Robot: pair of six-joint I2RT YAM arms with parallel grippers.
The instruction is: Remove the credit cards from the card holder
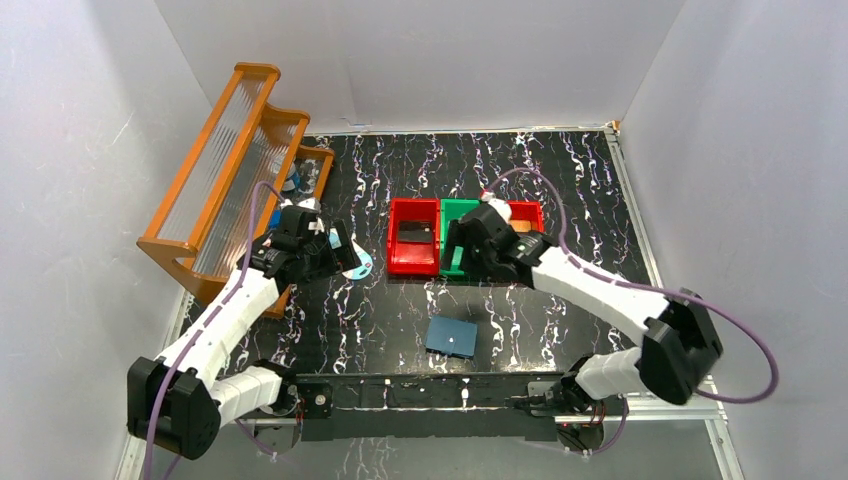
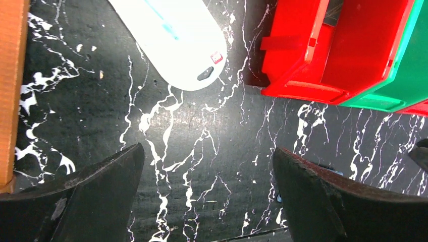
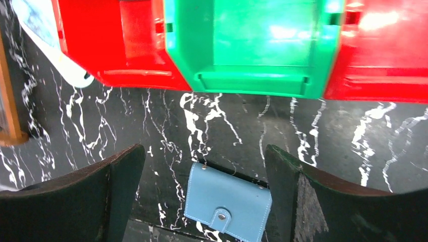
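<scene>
Blue wallet (image 3: 228, 204) seen flat on table, snap tab shut, below right gripper (image 3: 204, 148), between its fingers, back of fingertips. Judged light, thin, soft; best pinched at free edge. Right gripper and left gripper (image 2: 207, 148) spread wide, nothing held.

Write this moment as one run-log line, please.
left gripper: open, empty | right gripper: open, empty, near green bin | card holder: closed, flat on table
</scene>
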